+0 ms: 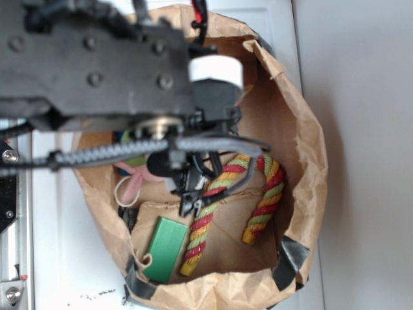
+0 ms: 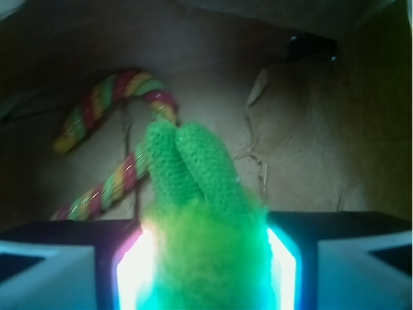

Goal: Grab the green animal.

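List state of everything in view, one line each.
gripper: shut on the green animal
green animal: held between the fingers, knitted legs sticking out
rope: lying curved on the bag floor, free
green block: lying flat, untouched
pink toy: mostly hidden under the arm
paper bag: open, rim rolled down
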